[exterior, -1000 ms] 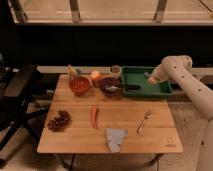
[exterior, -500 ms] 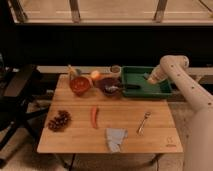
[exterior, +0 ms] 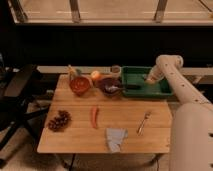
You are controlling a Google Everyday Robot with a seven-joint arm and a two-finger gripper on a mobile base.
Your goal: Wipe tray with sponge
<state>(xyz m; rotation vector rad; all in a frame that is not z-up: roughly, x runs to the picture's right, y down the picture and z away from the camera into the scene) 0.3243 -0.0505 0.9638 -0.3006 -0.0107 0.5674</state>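
The wooden worktop (exterior: 75,137) carries everything, and the pale arm (exterior: 186,102) reaches over its far right corner into the green tray (exterior: 135,78), which sits at that back right corner. The pincer (exterior: 150,79) hangs low over the tray's right half (whether it is clenched or released, I cannot tell); the sponge cannot be made out apart from it. Left of the tray stand a dark bowl (exterior: 109,86) and a red bowl (exterior: 80,85). Nearer lie a folded cloth (exterior: 115,138), grapes (exterior: 58,120) and a fork (exterior: 144,121).
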